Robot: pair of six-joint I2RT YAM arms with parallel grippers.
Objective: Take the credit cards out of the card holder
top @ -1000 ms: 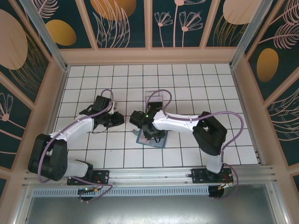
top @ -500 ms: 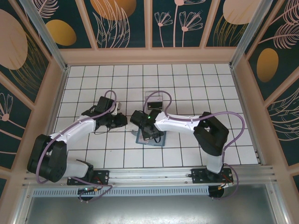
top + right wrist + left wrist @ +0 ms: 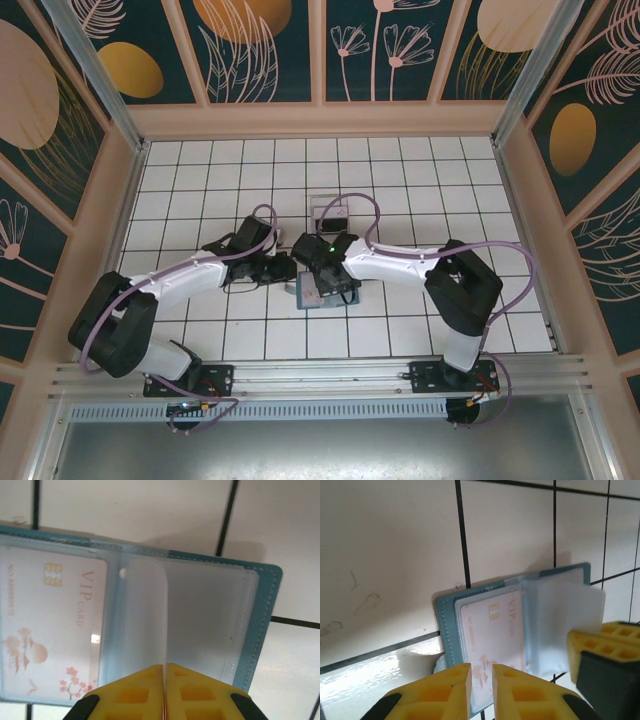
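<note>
The teal card holder [image 3: 447, 625] lies open on the tiled floor, also visible as the card holder [image 3: 301, 298] and the card holder [image 3: 260, 615]. A whitish credit card [image 3: 492, 630] marked VIP sits in its left clear pocket; the same credit card [image 3: 50, 625] shows from the other wrist. My right gripper [image 3: 165, 667] is shut on a clear inner sleeve [image 3: 145, 615], holding it up on edge. My left gripper [image 3: 481, 669] hovers over the holder's near edge by the card, its fingers a narrow gap apart with nothing between them. Both grippers meet over the holder: left gripper [image 3: 284, 268], right gripper [image 3: 319, 282].
A clear plastic box [image 3: 332, 212] stands just behind the card holder. The right gripper's yellow finger [image 3: 605, 645] sits close to my left one. Wooden walls [image 3: 320, 120] ring the white tiled floor [image 3: 200, 170].
The left arm has swung right, from about a tile away up to the card holder. The right gripper has closed on the clear sleeve and shifted slightly right.
</note>
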